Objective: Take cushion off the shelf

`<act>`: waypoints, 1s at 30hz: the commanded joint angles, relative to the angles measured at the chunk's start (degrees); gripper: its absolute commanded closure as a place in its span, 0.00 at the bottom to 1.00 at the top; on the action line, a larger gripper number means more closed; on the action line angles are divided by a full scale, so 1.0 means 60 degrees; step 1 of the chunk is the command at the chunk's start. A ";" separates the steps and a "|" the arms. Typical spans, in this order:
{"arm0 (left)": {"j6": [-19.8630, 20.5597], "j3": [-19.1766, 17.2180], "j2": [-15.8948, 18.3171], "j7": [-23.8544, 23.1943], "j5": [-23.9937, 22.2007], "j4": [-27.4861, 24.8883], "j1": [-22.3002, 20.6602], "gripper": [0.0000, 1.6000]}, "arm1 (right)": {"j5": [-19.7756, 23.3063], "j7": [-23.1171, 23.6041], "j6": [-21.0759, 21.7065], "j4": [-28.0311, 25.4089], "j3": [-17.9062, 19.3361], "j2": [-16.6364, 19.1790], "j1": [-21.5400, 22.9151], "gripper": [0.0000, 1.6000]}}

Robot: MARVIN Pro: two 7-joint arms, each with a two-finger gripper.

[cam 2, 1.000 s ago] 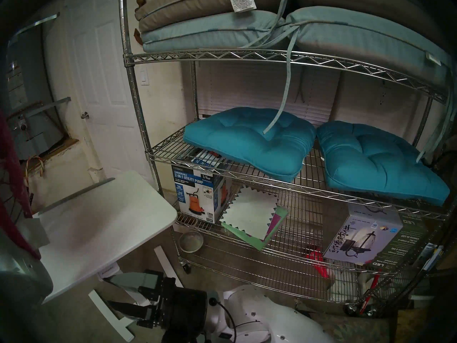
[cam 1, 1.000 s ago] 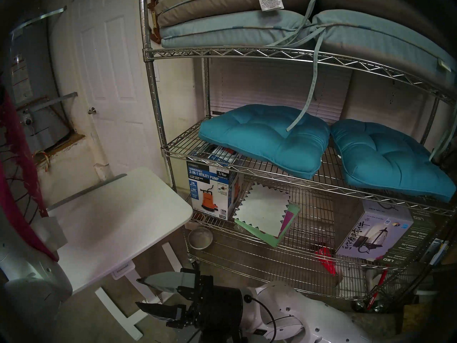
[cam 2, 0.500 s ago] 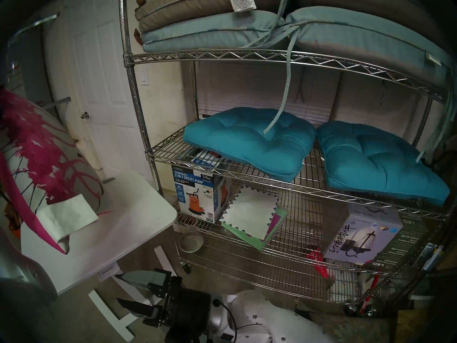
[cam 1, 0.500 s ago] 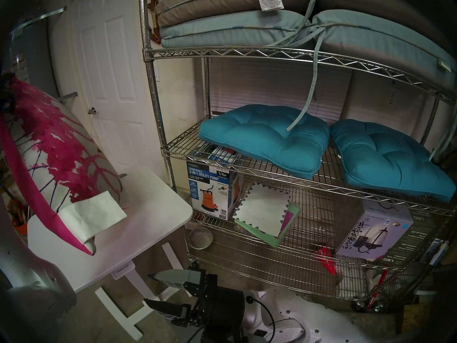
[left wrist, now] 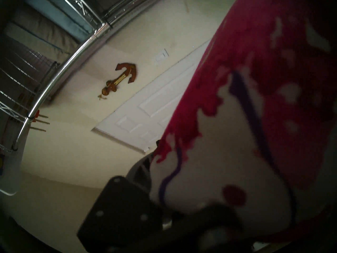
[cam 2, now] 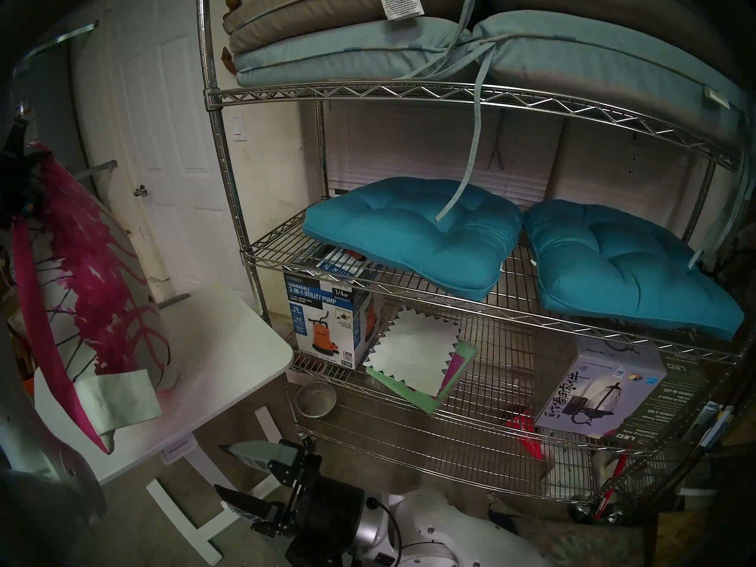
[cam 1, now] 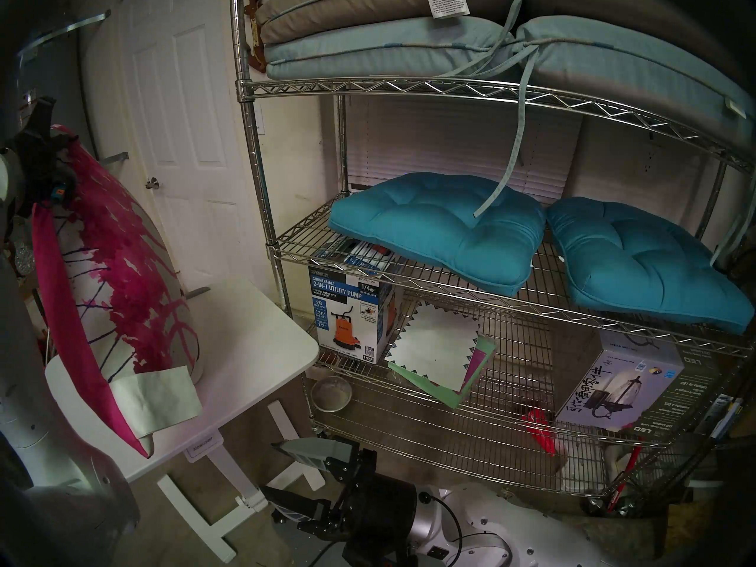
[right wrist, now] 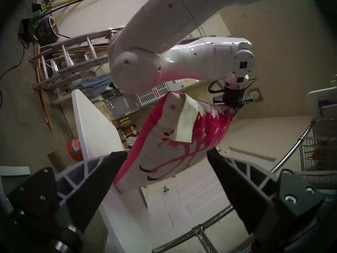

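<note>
At the left edge of the head view, the left tool [cam 1: 49, 161] is clenched on the top corner of the cushion [cam 1: 118, 284]. This cushion hangs from it, tilted, with the splatter front turned to the robot and the magenta back away. Its lower corner is over the near left part of the desk [cam 1: 253, 349], and the long white label [cam 1: 157, 398] hangs against the cushion's front; I cannot tell if the corner itself rests on the desk. Well apart from the shelf, the cushion is fully off it. Lower, near the desk leg, the right tool [cam 1: 274, 478] is released and holds nothing.
</note>
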 commanded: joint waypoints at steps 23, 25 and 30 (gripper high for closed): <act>0.0261 0.2806 0.0193 0.2078 0.0632 0.2286 -0.2299 1.00 | 0.0093 -0.0873 0.0628 -0.0095 0.0451 0.0212 -0.0856 0.00; 0.0376 0.3095 0.0068 0.2228 0.0683 0.2500 -0.2467 1.00 | 0.0085 -0.0929 0.0669 -0.0102 0.0486 0.0232 -0.0907 0.00; 0.0639 0.3757 -0.0153 0.2605 0.0829 0.2910 -0.2811 1.00 | 0.0060 -0.1030 0.0764 -0.0096 0.0557 0.0264 -0.1015 0.00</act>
